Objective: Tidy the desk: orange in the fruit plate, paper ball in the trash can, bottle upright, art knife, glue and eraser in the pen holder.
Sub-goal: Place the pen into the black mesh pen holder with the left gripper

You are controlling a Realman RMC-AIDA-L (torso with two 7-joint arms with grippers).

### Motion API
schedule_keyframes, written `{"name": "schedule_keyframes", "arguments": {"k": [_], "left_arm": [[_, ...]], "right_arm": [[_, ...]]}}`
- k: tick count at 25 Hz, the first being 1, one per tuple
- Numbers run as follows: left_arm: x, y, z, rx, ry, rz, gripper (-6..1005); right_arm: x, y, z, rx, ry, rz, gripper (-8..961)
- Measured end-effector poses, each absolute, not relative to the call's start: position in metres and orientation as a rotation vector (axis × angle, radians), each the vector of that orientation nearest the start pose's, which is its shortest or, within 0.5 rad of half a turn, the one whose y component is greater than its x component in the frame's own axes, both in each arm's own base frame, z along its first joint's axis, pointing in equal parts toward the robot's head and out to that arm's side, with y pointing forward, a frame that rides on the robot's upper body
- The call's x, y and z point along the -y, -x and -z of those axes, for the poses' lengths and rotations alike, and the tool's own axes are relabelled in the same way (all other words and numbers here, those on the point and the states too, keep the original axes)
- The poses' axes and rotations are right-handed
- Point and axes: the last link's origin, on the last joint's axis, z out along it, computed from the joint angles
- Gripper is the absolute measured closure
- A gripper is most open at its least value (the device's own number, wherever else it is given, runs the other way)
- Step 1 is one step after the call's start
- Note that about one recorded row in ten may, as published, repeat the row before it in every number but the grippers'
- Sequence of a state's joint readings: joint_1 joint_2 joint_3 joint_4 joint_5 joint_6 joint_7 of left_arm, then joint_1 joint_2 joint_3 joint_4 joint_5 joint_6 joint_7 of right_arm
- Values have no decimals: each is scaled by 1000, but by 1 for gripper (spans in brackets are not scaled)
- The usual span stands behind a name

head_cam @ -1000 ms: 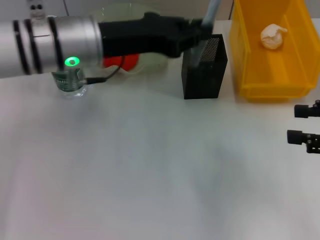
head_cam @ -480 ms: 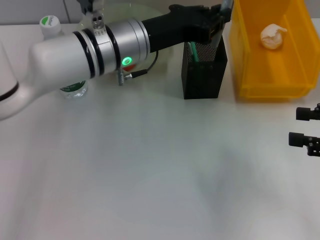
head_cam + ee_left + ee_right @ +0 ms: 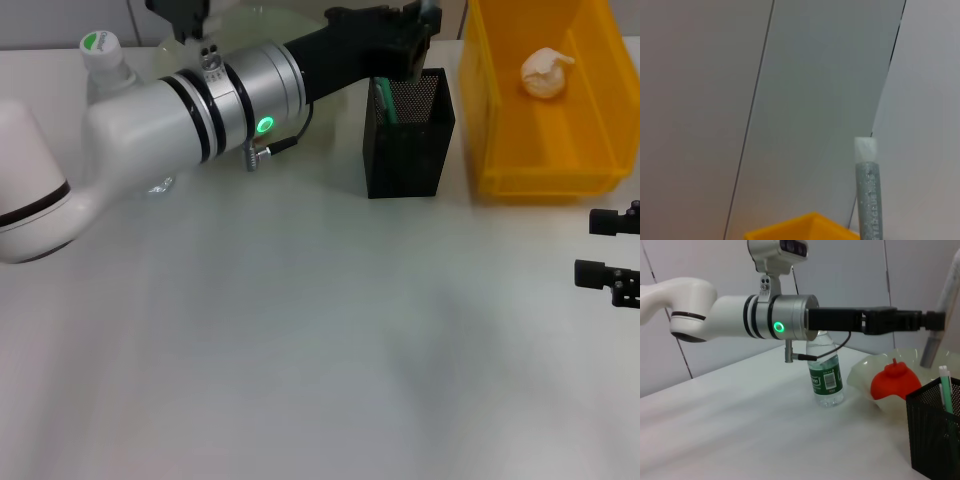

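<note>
Left gripper (image 3: 418,22) poised above the black square metal-mesh pen holder (image 3: 405,150), closed on the thin grey pen-shaped glue stick (image 3: 867,200), held upright over the opening. Mint-green art knife (image 3: 385,103) already standing inside. Red-orange orange (image 3: 896,382) in the translucent pale-green fruit plate (image 3: 862,375); clear green-labelled bottle (image 3: 826,375) upright. Risk: stick catching the mesh rim if released off-centre, or toppling the holder. Right gripper (image 3: 610,248) parked, fingers apart.

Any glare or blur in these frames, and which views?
Head view: soft glare patches on the white table, arm sharp. Left wrist view: the glue is crisp, the wall behind crossed by dark panel seams. Right wrist view: table streaked with reflections, the bottle and orange clear, the pen holder cropped at the edge.
</note>
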State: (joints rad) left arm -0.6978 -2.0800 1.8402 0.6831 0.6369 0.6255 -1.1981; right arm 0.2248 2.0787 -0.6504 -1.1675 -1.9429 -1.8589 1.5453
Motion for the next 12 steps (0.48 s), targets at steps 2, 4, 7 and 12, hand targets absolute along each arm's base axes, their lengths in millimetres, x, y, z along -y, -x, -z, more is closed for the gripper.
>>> {"name": "schedule_keyframes", "arguments": {"k": [2, 4, 7, 12], "left_arm": [[-407, 116, 94, 604, 2419, 872, 833], [-407, 117, 95, 603, 2422, 860, 825], [-409, 118, 98, 604, 2417, 821, 814], [-410, 119, 100, 621, 2404, 799, 794]], "right_arm": [[-256, -286, -88, -575, 2674, -608, 262], [-256, -286, -88, -572, 2674, -607, 262], [-260, -285, -88, -565, 2666, -605, 262], [-262, -284, -86, -566, 2669, -613, 261]]}}
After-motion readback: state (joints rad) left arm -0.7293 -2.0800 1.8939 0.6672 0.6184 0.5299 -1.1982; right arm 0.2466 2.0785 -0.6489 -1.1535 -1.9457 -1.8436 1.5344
